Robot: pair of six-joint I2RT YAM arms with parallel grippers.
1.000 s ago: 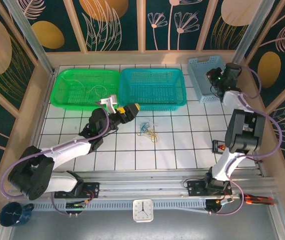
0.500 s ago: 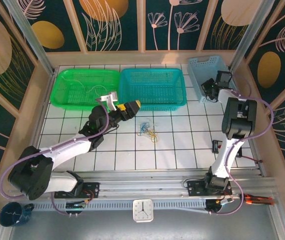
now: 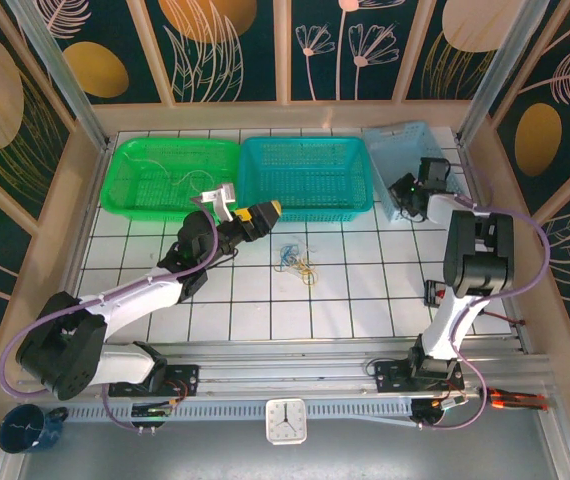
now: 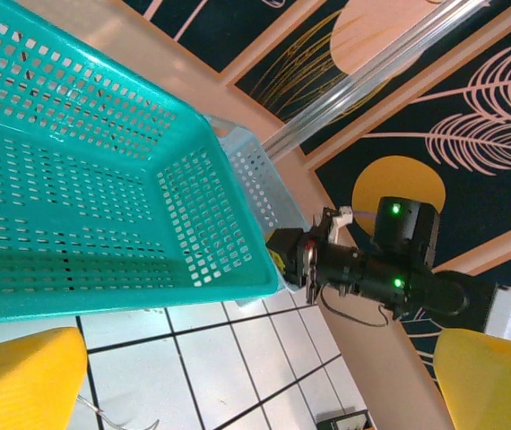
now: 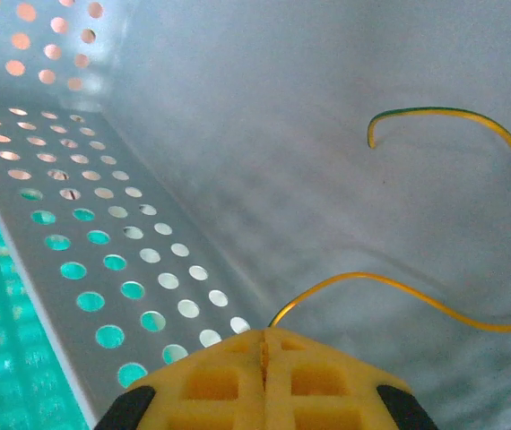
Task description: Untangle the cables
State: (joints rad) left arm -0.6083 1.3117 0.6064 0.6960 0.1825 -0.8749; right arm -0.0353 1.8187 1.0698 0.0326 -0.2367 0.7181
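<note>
- Now the small tangle of thread-thin blue, yellow and cream cables [image 3: 297,260] is lying on the white tiled table [image 3: 365,300], just in front of the teal mesh plastic basket [image 3: 305,175]. It is looking no looser than a second ago.
- One separated yellow-green wire [image 5: 363,276] is trailing from the right gripper [image 5: 264,336], inside the pale blue perforated plastic basket [image 3: 390,140]. The gripper's yellow jaws are pressing fully together on the wire's end.
- Over the last second that gripper has been swinging from the basket's far right side to its near left corner. The basket itself is now sitting shifted leftward and skewed, close beside the teal one.
- I am reading this as a delivery in progress: the strand is already hanging inside the bin and probably only needs releasing.
- The left gripper [image 3: 250,218] is hovering where it was at the teal basket's front rim, near the tangle. Its jaws are spread wide and gripping nothing.
- Thin pale wires are resting in the green mesh plastic basket [image 3: 135,160].
</note>
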